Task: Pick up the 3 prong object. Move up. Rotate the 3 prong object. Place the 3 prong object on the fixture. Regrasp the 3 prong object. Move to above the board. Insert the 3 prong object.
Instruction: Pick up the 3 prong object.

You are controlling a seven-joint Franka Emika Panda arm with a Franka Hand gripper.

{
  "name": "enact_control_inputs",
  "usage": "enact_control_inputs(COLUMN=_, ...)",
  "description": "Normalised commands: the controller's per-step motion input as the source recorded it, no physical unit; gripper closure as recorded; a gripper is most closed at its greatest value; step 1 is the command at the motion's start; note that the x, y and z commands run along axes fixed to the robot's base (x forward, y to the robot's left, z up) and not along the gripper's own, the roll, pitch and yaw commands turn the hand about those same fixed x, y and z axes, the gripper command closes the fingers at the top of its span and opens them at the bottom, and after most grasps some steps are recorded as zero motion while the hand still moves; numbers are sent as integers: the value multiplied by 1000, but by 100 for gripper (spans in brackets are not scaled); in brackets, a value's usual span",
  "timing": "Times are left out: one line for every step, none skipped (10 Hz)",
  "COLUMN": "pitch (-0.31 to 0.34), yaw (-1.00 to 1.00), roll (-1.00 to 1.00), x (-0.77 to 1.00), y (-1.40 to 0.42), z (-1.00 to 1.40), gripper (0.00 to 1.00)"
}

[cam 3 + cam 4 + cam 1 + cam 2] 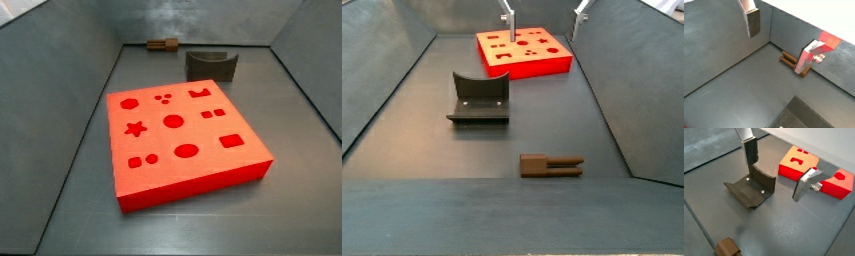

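The 3 prong object (552, 165) is a small brown wooden piece lying flat on the grey floor, close to a wall (791, 61), with its prongs pointing sideways. It also shows in a side view (163, 44) and a wrist view (727, 247). The dark fixture (478, 100) with its curved notch stands between it and the red board (523, 50). My gripper (545, 14) hangs open and empty high over the floor near the dark fixture. Its silver fingers (751, 150) are spread wide, with nothing between them (784, 37). In a wrist view the fixture (751, 188) and the board (814, 170) lie below the gripper (779, 168).
Grey walls enclose the floor on all sides (80, 70). The board (181, 135) fills much of one end of the bin. The fixture (211, 65) stands just beyond it.
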Motion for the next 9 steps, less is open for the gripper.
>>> enact_control_inputs(pitch=140, yaw=-531, roll=0, x=-3, y=0, z=0, gripper=0)
enact_control_inputs(pitch=27, yaw=-726, roll=-59, x=91, y=183, z=-69, gripper=0)
enact_control_inputs(pitch=21, yaw=-926, roll=0, x=0, y=34, z=-203, gripper=0)
enact_control_inputs(pitch=50, yaw=-900, roll=0, x=0, y=80, z=-271, gripper=0)
enact_control_inputs(pitch=64, yaw=-769, roll=0, x=0, y=231, z=-337, gripper=0)
enact_control_inputs(pitch=84, yaw=-723, roll=-1, x=0, y=291, z=-400, gripper=0)
enact_control_inputs(pitch=87, yaw=-714, roll=-4, x=0, y=297, z=-414, gripper=0)
enact_control_inputs(pitch=67, yaw=-734, roll=0, x=0, y=274, z=-366, gripper=0)
enact_control_inputs(pitch=60, yaw=-809, roll=0, x=0, y=191, z=-366, gripper=0)
